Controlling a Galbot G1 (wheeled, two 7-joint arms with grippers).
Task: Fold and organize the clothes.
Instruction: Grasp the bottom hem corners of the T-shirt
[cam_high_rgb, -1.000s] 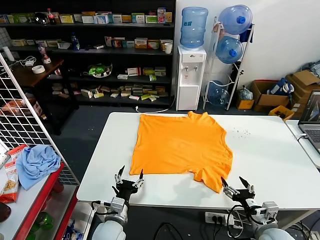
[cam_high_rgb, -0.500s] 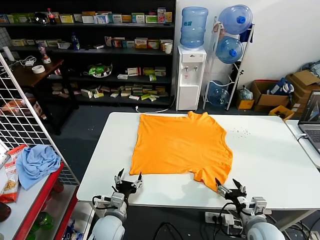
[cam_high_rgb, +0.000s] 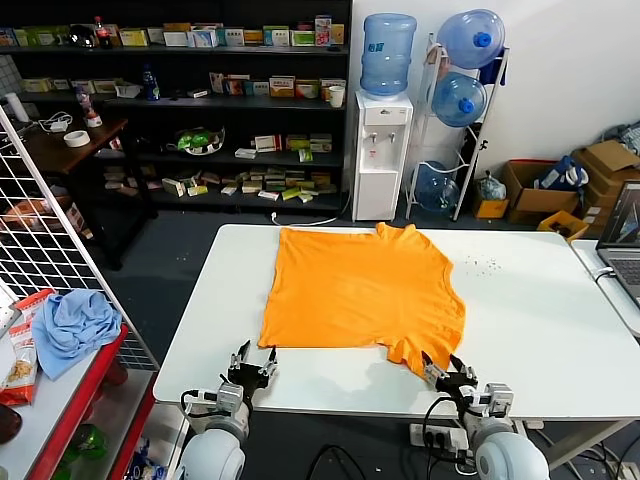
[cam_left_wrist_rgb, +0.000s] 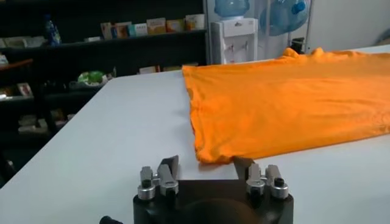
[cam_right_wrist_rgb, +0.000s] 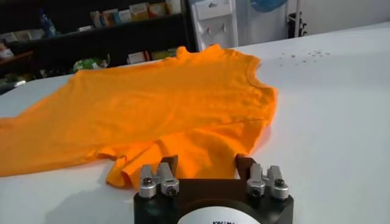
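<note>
The orange T-shirt (cam_high_rgb: 360, 285) lies spread flat on the white table (cam_high_rgb: 540, 310), neck towards the right end. My left gripper (cam_high_rgb: 256, 356) sits low at the table's near edge, just before the shirt's near left corner. In the left wrist view that corner (cam_left_wrist_rgb: 210, 153) lies at the tips of the left gripper (cam_left_wrist_rgb: 206, 165), whose jaws stand apart. My right gripper (cam_high_rgb: 444, 366) is at the near right sleeve. In the right wrist view the right gripper (cam_right_wrist_rgb: 206, 163) has the sleeve cloth (cam_right_wrist_rgb: 183, 149) between its spread fingers, not pinched.
A laptop (cam_high_rgb: 625, 240) sits at the table's right end. A red rack (cam_high_rgb: 60, 400) on the left holds a light blue cloth (cam_high_rgb: 75, 325) and a snack bag. Small specks (cam_high_rgb: 485, 265) lie on the far right of the table. Shelves and a water dispenser (cam_high_rgb: 382, 150) stand beyond.
Both grippers have moved forward and down to the shirt's near edge, the left to the corner, the right onto the sleeve. Their fingers stand closer together than before.
</note>
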